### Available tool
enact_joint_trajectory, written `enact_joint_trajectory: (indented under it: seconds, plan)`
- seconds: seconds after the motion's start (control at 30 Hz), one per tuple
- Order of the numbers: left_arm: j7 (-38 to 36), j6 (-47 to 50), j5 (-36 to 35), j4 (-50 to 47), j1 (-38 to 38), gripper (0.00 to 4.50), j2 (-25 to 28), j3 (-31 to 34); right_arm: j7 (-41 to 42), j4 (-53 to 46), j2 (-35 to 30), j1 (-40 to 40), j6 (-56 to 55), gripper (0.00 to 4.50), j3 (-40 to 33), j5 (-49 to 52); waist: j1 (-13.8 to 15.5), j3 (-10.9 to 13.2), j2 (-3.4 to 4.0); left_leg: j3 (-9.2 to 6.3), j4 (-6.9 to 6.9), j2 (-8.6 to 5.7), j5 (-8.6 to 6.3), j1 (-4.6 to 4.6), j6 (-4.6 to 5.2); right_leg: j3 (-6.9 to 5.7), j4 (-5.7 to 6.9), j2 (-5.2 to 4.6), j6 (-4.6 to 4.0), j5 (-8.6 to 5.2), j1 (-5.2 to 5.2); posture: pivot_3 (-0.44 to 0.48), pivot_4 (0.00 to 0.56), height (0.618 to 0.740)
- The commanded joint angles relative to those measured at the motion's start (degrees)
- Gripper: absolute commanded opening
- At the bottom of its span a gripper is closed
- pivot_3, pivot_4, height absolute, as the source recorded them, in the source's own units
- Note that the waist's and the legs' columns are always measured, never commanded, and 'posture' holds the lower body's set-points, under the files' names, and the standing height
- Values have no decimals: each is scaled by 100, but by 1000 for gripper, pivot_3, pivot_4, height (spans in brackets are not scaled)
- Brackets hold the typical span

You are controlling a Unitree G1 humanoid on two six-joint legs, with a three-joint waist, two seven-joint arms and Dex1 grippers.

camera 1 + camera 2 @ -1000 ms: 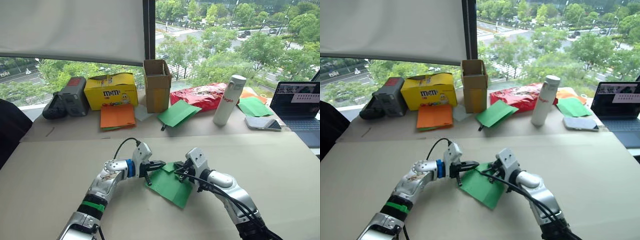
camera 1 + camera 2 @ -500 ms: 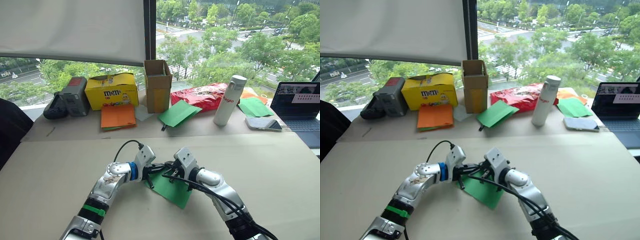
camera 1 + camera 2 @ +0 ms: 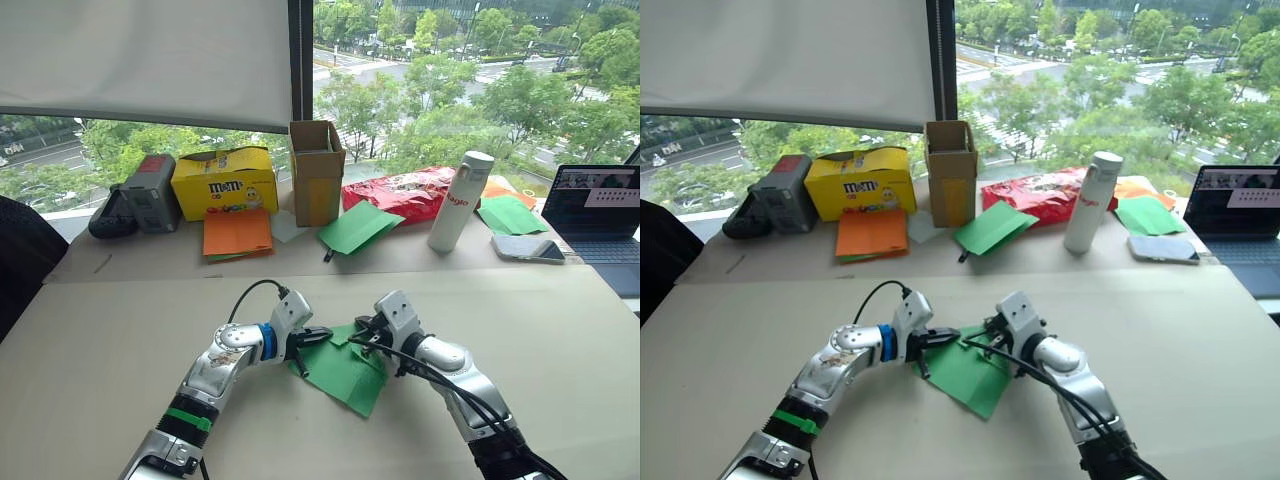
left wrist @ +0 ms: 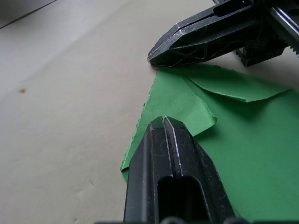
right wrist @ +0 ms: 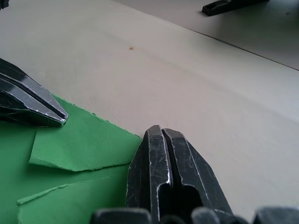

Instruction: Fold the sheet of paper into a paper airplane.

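While folding is barely begun: sheet of paper (image 3: 343, 367), table centre, flat, two top corners turned in, no airplane yet. Left gripper (image 3: 312, 337), closed empty, at its 11 o'clock edge; right gripper (image 3: 362, 335), closed empty, at 12.

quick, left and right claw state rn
Left claw: shut, tips resting on the sheet of paper, not gripping it.
Right claw: shut, at the paper's edge, holding nothing.

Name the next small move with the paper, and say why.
Probably press the left end effector down along the folded corner flap: the flap on the paper stands slightly lifted, and both end effectors, right included, are shut at that far edge.
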Motion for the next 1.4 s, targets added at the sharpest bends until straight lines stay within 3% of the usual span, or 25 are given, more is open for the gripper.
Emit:
enact_joint_trajectory:
  seconds: [0.03, 0.33, 0.63, 0.93, 1.07, 1.4]
  plan:
    - [41, 105, 89, 18, 83, 10, 0, -115, 14, -13, -97, 101, 28, 0, -124, 19, 2, 0, 0, 0, 0, 0, 0, 0, 0, 0, 0, 0, 0, 0, 1, 0, 150, 740]
    - [107, 157, -26, -17, 49, 10, -78, 2, 618, -287, -10, 19, -438, 0, -15, 371, -2, 0, 0, 0, -1, 0, 0, -1, 0, 0, -1, 0, 0, 0, -1, 0, 150, 740]
    - [580, 885, -524, -273, -91, 10, -182, 748, 587, 68, 13, 175, -357, 0, 199, 166, -18, 0, 0, 0, -2, 2, 0, -3, 0, 1, 0, 2, 0, 0, -6, 0, 150, 740]
    - [681, 1099, -566, -682, 312, 10, -31, 753, 636, 146, -36, 129, -330, 0, 91, 232, -12, 0, 0, 0, -3, 3, 0, -2, -1, 2, -1, 0, 0, 0, -5, 0, 150, 740]
    - [617, 952, -822, -715, 55, 10, -75, 1012, 662, 36, 11, 63, -268, 0, -31, 370, -9, 0, 0, 0, -3, 3, 0, -2, -1, 2, -2, 0, 0, 0, -5, 0, 150, 740]
    - [11, -91, -91, 167, -558, 10, -226, -108, 335, -334, 124, 124, 213, 0, -475, 778, -9, 1, 0, 1, -8, -2, 0, -7, -1, 3, -6, -3, 0, 0, -9, 0, 150, 740]
